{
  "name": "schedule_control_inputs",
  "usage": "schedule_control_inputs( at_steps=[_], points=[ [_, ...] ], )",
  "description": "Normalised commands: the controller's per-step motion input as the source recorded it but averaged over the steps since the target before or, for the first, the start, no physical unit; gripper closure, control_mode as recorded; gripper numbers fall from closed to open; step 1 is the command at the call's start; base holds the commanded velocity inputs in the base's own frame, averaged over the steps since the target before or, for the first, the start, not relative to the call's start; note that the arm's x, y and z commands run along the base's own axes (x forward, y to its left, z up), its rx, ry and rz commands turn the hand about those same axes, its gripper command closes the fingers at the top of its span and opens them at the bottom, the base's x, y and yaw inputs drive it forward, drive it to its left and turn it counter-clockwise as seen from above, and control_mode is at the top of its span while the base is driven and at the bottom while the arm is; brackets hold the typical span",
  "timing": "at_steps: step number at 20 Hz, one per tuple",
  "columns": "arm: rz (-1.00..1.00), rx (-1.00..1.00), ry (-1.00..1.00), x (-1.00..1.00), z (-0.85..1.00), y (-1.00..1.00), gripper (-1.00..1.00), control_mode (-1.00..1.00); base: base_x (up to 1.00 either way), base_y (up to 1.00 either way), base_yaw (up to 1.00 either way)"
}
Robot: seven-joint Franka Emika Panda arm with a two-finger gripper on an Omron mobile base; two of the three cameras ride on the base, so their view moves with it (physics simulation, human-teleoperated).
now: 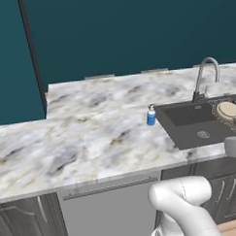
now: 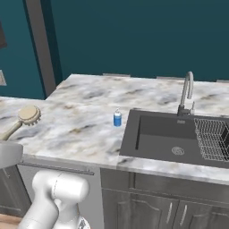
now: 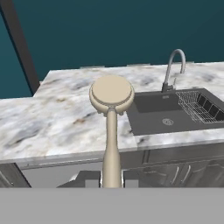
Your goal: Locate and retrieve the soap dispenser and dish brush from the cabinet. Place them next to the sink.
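Note:
My gripper (image 3: 112, 180) is shut on the thin handle of the dish brush (image 3: 111, 94), a pale tan wooden brush. Its round flat head stands up in front of the hand camera, held in the air before the counter's front edge. The brush head also shows at the right edge of the left base view (image 1: 228, 109) and at the left edge of the right base view (image 2: 29, 115). The soap dispenser (image 1: 151, 116) (image 2: 117, 118), a small blue bottle with a white pump, stands upright on the marble counter just left of the sink (image 1: 165, 123) (image 2: 129, 141) (image 3: 132, 119). The cabinet is in view.
A curved chrome faucet (image 2: 187, 91) (image 1: 208, 74) rises behind the dark basin. A wire rack (image 2: 212, 138) (image 3: 199, 107) sits in the sink's right half. The marble counter (image 1: 91, 135) stretches left of the sink. Dark lower doors (image 2: 174, 201) and a grey appliance front (image 1: 109, 212) lie below it.

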Motion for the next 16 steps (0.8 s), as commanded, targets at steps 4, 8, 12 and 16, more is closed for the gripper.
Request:
schedule_control_inputs(
  at_steps=[4,8,12,16],
  points=[
    [0.0,0.0,0.0,0.0,0.0,0.0,1.0,1.0,0.2,0.0,0.0],
    [0.0,0.0,0.0,0.0,0.0,0.0,1.0,1.0,0.32,0.0,0.0],
    [0.0,0.0,0.0,0.0,0.0,0.0,1.0,1.0,0.38,0.0,0.0],
    [0.0,0.0,0.0,0.0,0.0,0.0,1.0,1.0,0.38,0.0,0.0]
  ],
)
